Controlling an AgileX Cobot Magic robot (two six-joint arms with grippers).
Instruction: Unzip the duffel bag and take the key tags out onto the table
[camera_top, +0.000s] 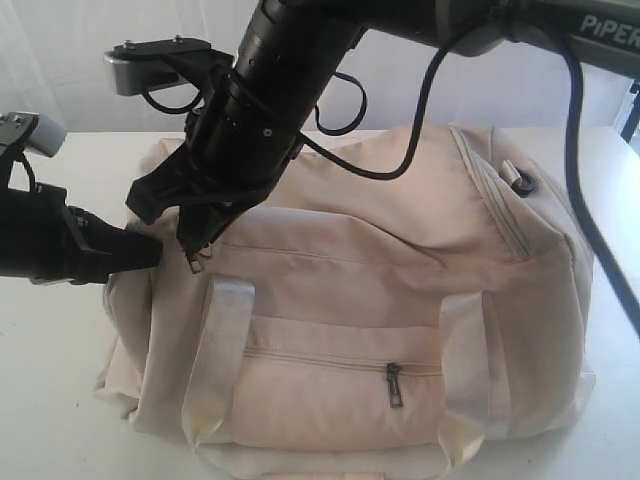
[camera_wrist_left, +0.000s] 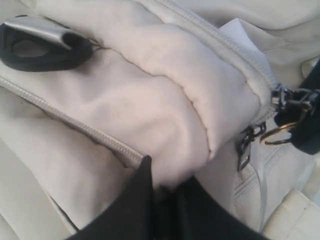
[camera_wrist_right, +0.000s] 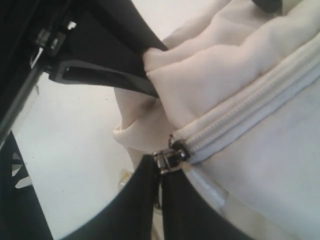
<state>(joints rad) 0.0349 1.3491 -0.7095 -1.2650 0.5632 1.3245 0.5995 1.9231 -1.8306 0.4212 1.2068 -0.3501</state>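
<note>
The cream duffel bag (camera_top: 400, 290) lies on the white table (camera_top: 50, 400) with its top zipper (camera_wrist_right: 240, 112) closed. At the bag's left end my left gripper (camera_top: 155, 250) is shut on a fold of its fabric (camera_wrist_left: 175, 150), the jaws held slightly apart by it. My right gripper (camera_top: 195, 255) reaches across from the upper right and is shut on the dark metal zipper pull (camera_wrist_right: 170, 159) at that same end, just beside the left fingers (camera_wrist_right: 110, 75). The key tags are hidden.
Two pale webbing handles (camera_top: 225, 340) (camera_top: 465, 340) flank the front pocket, whose zipper pull (camera_top: 395, 385) hangs closed. A strap buckle (camera_top: 520, 178) sits on the bag's right end. The right arm's black cable (camera_top: 590, 200) loops over the bag.
</note>
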